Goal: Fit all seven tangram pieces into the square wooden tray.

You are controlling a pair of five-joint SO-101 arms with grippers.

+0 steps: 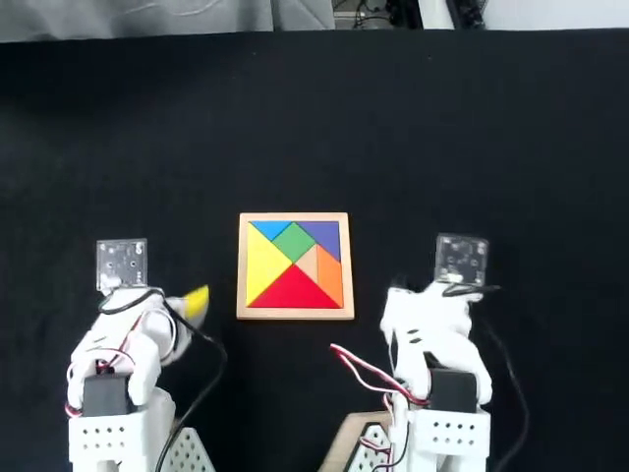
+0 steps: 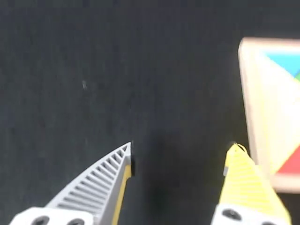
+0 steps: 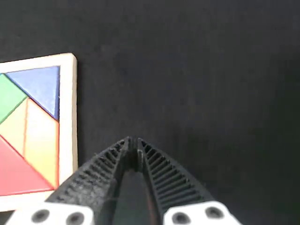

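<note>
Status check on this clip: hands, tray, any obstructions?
Left hand open, empty, beside tray. Right hand shut, empty. All seven pieces seated. Nothing blocking.

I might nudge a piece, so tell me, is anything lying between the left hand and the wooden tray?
Nothing visible does. The left hand is open above the black table, and only that bare dark surface lies between it and the tray.

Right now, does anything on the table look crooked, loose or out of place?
Nothing stands out. The wooden tray lies flat on the black table, its coloured pieces filling it with no gap I can see. The left gripper is open and empty beside it; the right gripper is shut on nothing.
</note>
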